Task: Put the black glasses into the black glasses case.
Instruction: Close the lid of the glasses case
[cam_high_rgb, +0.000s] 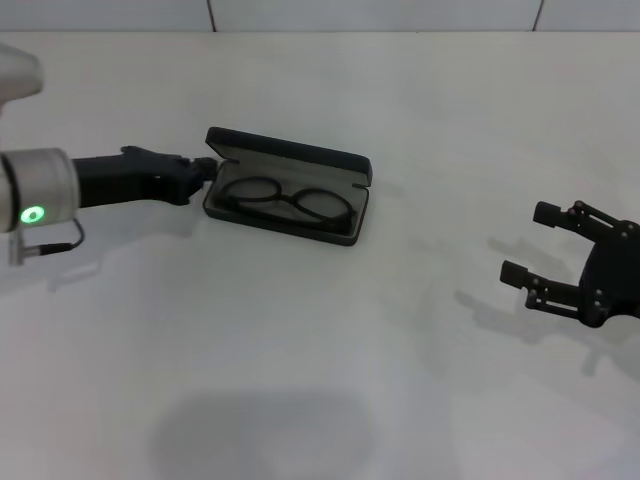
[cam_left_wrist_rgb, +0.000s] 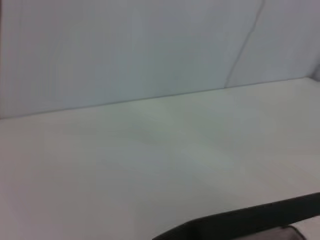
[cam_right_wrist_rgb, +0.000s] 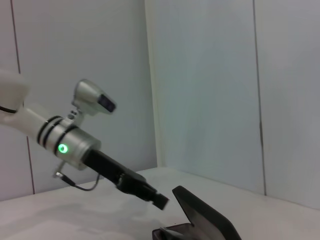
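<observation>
The left gripper (cam_high_rgb: 205, 170) is sitting right at the left end of the black glasses case (cam_high_rgb: 288, 187), its tip meeting the end of the raised lid, and from the head view I cannot tell whether its jaws are apart or together, since they are reading as one dark tip there. The right wrist view is giving the side angle: the left gripper (cam_right_wrist_rgb: 160, 201) is reaching in low with its dark tip just beside the upper edge of the half-raised lid, case (cam_right_wrist_rgb: 200, 220) standing open beneath it; still no way to tell the jaw state. The left wrist view is offering only a dark strip of the case (cam_left_wrist_rgb: 250, 220) along one edge, with bare table (cam_left_wrist_rgb: 150, 165) and wall beyond. Over on the other side, the right gripper (cam_high_rgb: 535, 243) is hovering well apart from the case, jaws clearly spread, two dark fingers (cam_high_rgb: 550, 213) pointing toward the middle of the table (cam_high_rgb: 300, 350). The black glasses (cam_high_rgb: 288, 200) are lying inside the case's grey-lined tray, both lenses flat, frame running along the tray's length; only the head view is showing them in full, as the side angle is cutting the tray off.
</observation>
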